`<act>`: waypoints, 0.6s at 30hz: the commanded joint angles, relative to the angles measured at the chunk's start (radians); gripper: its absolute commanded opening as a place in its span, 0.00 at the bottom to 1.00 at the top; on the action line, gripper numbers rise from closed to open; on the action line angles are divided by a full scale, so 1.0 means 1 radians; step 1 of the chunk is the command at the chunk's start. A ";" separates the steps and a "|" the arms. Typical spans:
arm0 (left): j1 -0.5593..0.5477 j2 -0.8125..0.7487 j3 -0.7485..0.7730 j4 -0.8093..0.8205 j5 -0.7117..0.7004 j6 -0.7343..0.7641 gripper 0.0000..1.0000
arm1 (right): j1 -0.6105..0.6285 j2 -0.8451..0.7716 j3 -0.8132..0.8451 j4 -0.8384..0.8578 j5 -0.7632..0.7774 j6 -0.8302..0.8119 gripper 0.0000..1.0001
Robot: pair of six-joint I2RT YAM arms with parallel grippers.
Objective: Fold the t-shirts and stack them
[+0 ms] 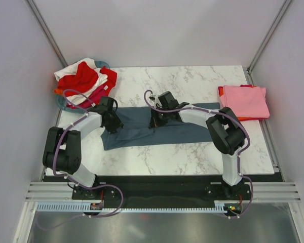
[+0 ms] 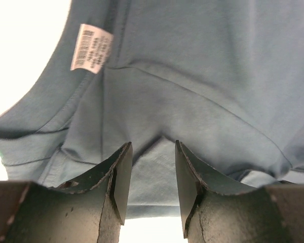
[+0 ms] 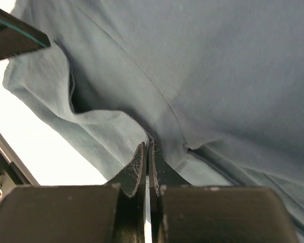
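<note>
A: Step?
B: Grabbing for a fold, by the look of it. Working on blue-grey t-shirt (image 1: 142, 134), spread flat across middle of table (image 1: 192, 152), w/ both arms down on it.
A: Right gripper (image 3: 147, 161)?
B: Pressed together, pinching a raised edge of cloth at the tips, near shirt's middle.
A: Left gripper (image 2: 152, 172)?
B: Apart, straddling a ridge of cloth at shirt's left end, close to care label (image 2: 91, 48). Not clamped yet.
A: Rest of job?
B: Prob. early to mid. Already folded at far right: pink t-shirt (image 1: 245, 100), atop an orange one (image 1: 221, 92), well apart from both grippers. Heaped on basket (image 1: 62, 103) far left: loose pile of t-shirts (image 1: 86, 78), red & white, not yet folded.
A: Next?
B: Need to close left on that ridge first. Then lift both holds together & carry over evenly, else risk of sag or twist. Worth watching the thin pinch on right for slip.
</note>
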 commanded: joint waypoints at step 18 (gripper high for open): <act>-0.005 -0.041 -0.069 0.133 0.069 0.080 0.06 | 0.003 -0.046 -0.069 0.092 -0.033 0.053 0.00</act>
